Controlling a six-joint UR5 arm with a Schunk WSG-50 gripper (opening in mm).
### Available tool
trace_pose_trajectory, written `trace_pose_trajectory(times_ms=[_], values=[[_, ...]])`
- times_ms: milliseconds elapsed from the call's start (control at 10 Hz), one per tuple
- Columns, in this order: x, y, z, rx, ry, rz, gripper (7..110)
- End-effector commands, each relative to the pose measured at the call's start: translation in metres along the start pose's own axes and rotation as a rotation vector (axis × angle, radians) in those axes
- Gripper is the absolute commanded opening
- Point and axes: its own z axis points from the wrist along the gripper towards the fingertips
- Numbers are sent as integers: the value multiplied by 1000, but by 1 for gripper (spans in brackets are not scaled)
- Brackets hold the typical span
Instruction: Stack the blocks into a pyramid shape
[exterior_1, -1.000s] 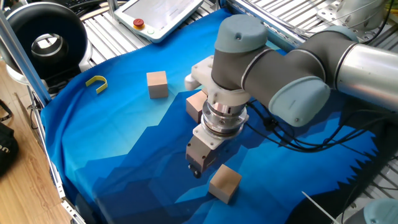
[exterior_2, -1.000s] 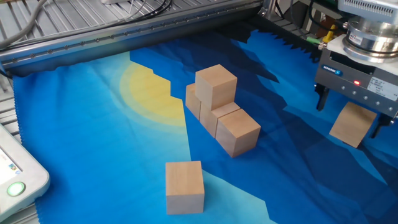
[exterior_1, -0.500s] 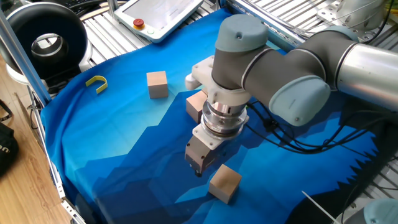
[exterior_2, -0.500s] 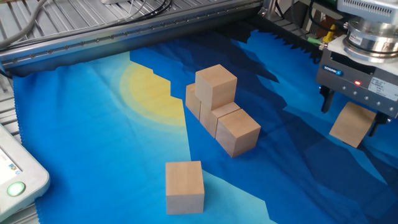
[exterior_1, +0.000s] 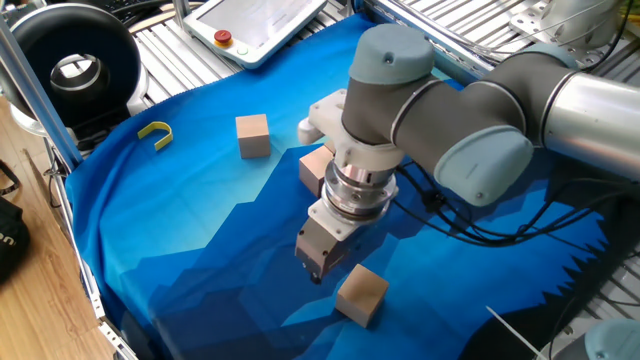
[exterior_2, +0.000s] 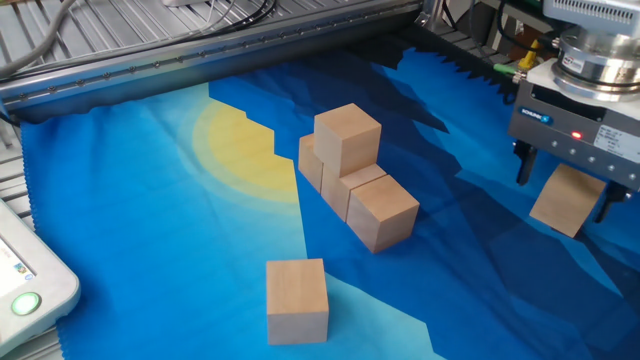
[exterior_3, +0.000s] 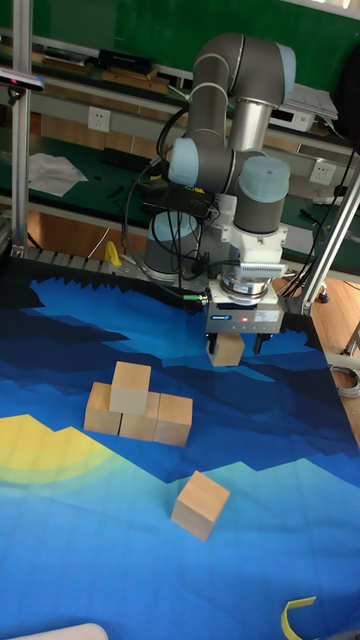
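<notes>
Four tan blocks form a pile (exterior_2: 350, 175): a row on the blue cloth with one block (exterior_2: 347, 138) on top. In the one fixed view the arm hides most of this pile (exterior_1: 315, 168). A loose block (exterior_2: 297, 300) lies alone nearer the pendant, seen too as the block (exterior_1: 253, 135). Another block (exterior_2: 575, 200) rests on the cloth by my gripper (exterior_2: 562, 199). The gripper is open, fingers pointing down and spread wider than that block. From the one fixed view the block (exterior_1: 362, 295) sits just beside the gripper (exterior_1: 318, 272), not touching. The tall view shows the same block (exterior_3: 225, 352) under the gripper (exterior_3: 236, 347).
A small yellow hook (exterior_1: 156, 132) lies near the cloth's left edge. A white pendant (exterior_1: 255, 25) with a red button and a black round device (exterior_1: 75, 70) stand beyond the cloth. Metal rails border the table (exterior_2: 200, 60).
The gripper has crept a little sideways near the lone block. No block has moved.
</notes>
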Motion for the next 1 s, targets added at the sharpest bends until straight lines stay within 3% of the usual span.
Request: trace_pose_trajectory(times_ms=[0, 200, 400, 700, 800, 900], values=[[19, 1, 3, -2, 23, 20, 88], [39, -2, 2, 18, 67, 41, 88], [50, -7, 5, 21, 64, 27, 88], [38, 2, 10, -10, 25, 18, 88], [37, 12, 11, -36, 25, 13, 88], [43, 11, 11, -34, 49, -5, 88]])
